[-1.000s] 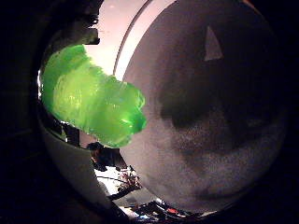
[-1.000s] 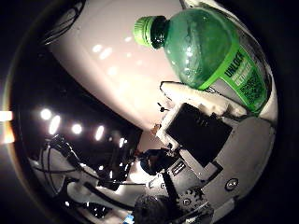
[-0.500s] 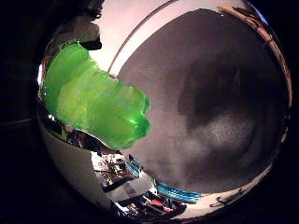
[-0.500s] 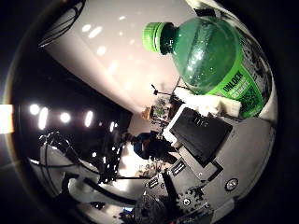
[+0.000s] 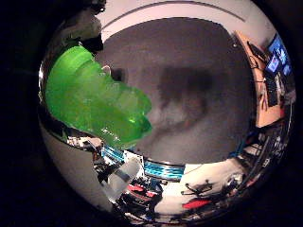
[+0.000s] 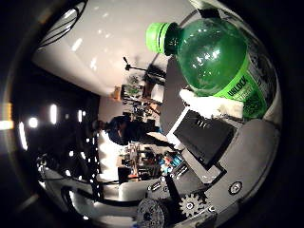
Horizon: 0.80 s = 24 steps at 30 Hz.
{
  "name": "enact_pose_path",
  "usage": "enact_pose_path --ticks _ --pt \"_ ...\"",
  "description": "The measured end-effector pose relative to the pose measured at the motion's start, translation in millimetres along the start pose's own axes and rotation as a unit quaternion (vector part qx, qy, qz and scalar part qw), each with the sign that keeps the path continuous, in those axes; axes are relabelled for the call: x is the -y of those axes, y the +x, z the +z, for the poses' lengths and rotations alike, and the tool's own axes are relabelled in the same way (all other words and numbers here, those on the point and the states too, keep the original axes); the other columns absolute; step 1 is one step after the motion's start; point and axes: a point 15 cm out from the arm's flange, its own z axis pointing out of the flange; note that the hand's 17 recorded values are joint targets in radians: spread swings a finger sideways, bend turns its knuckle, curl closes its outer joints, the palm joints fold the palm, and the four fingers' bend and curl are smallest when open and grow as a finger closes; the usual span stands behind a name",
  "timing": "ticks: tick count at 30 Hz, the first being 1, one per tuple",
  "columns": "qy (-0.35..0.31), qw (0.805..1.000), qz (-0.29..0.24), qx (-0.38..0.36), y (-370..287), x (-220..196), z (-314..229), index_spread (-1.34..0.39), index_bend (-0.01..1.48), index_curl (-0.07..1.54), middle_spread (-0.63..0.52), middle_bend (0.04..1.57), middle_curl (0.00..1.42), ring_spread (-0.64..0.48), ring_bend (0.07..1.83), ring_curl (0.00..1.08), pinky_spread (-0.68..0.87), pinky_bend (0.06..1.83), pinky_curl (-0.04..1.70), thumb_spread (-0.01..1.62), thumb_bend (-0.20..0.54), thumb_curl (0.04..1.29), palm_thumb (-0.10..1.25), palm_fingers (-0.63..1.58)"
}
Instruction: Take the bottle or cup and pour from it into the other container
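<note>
One green bottle (image 6: 216, 59) fills the upper right of the thumb-side view, close to the palm, its green cap (image 6: 156, 37) screwed on and pointing toward the upper left of the frame. The hand (image 6: 209, 137) holds it: a white finger pad (image 6: 211, 105) presses against the labelled wall of the bottle, with black and geared parts of the hand just below. In the little-finger-side view the bottle's translucent green body sits at the left, in front of a dark grey mat (image 5: 189, 90) that spreads across the centre of the frame.
</note>
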Motion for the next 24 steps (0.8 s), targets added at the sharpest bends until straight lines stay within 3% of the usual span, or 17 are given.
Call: enact_pose_path --ticks 12,24 --pt "-0.112 0.981 -0.039 -0.154 -72 19 40 -0.2 1.17 0.86 -0.09 1.37 0.77 -0.18 1.43 0.72 -0.22 1.24 0.88 0.17 -0.017 0.97 1.15 1.11" --pt "-0.216 0.926 -0.077 -0.3 -104 34 98 -0.2 1.16 0.85 -0.09 1.36 0.77 -0.18 1.43 0.72 -0.23 1.2 0.94 0.16 -0.017 0.98 1.15 1.12"
